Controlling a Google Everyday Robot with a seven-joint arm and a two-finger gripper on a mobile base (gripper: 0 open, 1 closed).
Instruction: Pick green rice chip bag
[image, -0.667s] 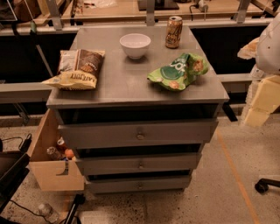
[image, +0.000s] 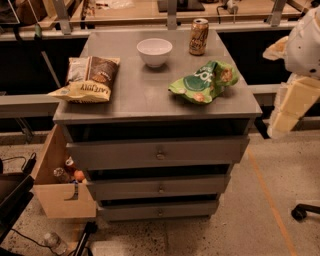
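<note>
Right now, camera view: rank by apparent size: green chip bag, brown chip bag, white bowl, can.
1. brown chip bag and green rice chip bag: look alike, not ranked.
2. white bowl.
3. can.
Gripper hangs right of the cabinet.

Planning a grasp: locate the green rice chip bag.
In the camera view, the green rice chip bag lies at the right of the cabinet top, near the soda can; the gripper hangs beyond its right edge.

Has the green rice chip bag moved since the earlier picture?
No. The green rice chip bag lies as before, just in front of the soda can; the end effector is right of the cabinet.
</note>
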